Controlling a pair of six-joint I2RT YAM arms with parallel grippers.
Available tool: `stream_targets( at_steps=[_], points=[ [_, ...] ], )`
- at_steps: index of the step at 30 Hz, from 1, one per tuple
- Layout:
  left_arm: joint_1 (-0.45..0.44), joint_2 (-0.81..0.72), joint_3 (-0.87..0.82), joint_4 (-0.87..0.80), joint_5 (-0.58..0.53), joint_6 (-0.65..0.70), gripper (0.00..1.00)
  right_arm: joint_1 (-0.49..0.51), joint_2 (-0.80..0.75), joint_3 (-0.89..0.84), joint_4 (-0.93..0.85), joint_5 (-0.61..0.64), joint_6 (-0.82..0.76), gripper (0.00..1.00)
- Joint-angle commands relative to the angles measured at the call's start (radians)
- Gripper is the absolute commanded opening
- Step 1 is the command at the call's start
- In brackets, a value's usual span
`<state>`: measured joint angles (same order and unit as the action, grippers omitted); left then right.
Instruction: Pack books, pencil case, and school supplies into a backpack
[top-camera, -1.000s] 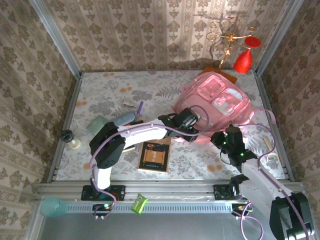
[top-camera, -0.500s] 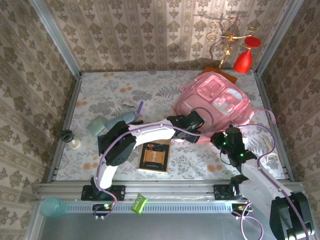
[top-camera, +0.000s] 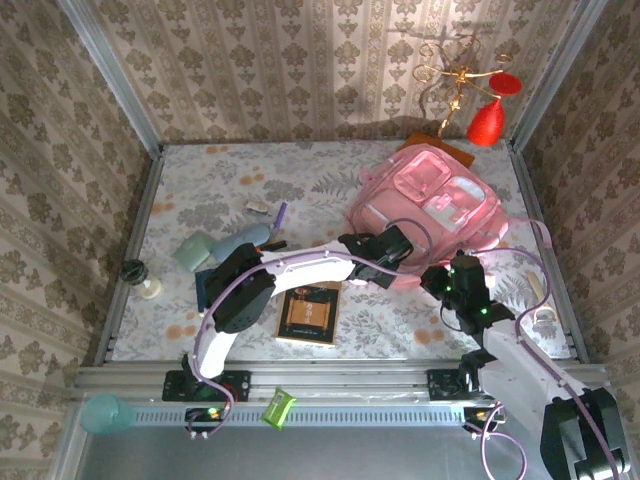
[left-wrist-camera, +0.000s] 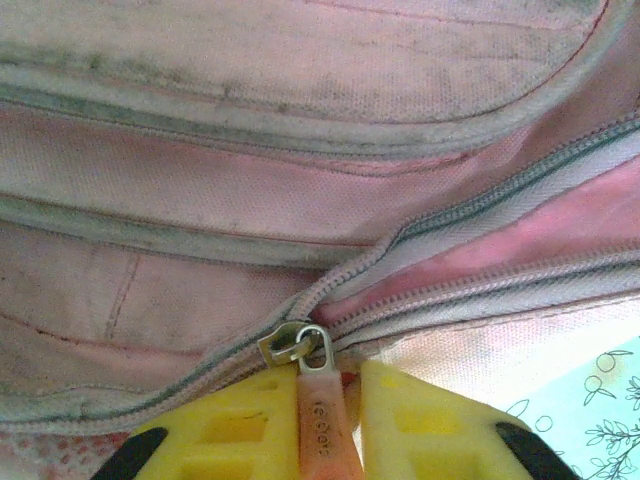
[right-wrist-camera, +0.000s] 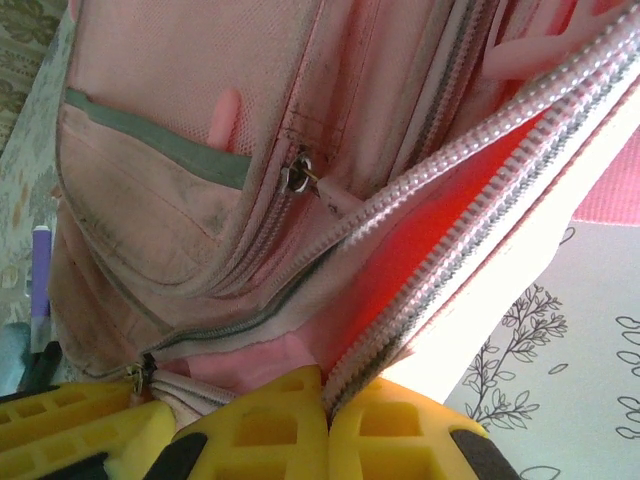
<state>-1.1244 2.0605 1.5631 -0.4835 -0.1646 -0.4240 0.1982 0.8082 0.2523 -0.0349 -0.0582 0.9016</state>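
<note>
The pink backpack (top-camera: 430, 205) lies at the back right of the table. My left gripper (top-camera: 388, 250) is at its near edge, shut on the pink zipper pull (left-wrist-camera: 322, 420) just below the metal slider (left-wrist-camera: 290, 345). My right gripper (top-camera: 447, 277) is shut on the backpack's opened zip edge (right-wrist-camera: 420, 250), whose red lining shows. The left fingers (right-wrist-camera: 70, 420) appear low on the left in the right wrist view. The brown book (top-camera: 310, 310) lies near the front, below the left arm. The navy book's corner (top-camera: 203, 284) peeks from under that arm. A purple pen (top-camera: 280, 213) lies left of the backpack.
A blue-grey pouch (top-camera: 246, 237) and a teal block (top-camera: 193, 250) lie at mid-left. A small black-topped object (top-camera: 137, 273) stands by the left rail. A gold stand with red ornaments (top-camera: 488, 118) rises behind the backpack on its orange base (top-camera: 443, 146).
My left gripper has slid rightward along the backpack's near edge with the zipper pull in it. The right gripper has stayed where it was.
</note>
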Motion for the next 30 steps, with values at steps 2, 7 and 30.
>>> stream_targets(
  at_steps=[2,7,30],
  points=[
    [0.037,-0.032,-0.011,-0.077,-0.015,0.038,0.16,0.000,-0.031,0.015,-0.011,0.058,-0.051,0.00],
    [0.061,-0.050,-0.030,-0.058,0.033,0.051,0.05,0.000,-0.033,0.009,-0.011,0.062,-0.052,0.00],
    [0.208,-0.193,-0.245,0.025,0.052,0.228,0.00,-0.045,-0.056,0.038,-0.154,0.181,-0.098,0.00]
  ],
)
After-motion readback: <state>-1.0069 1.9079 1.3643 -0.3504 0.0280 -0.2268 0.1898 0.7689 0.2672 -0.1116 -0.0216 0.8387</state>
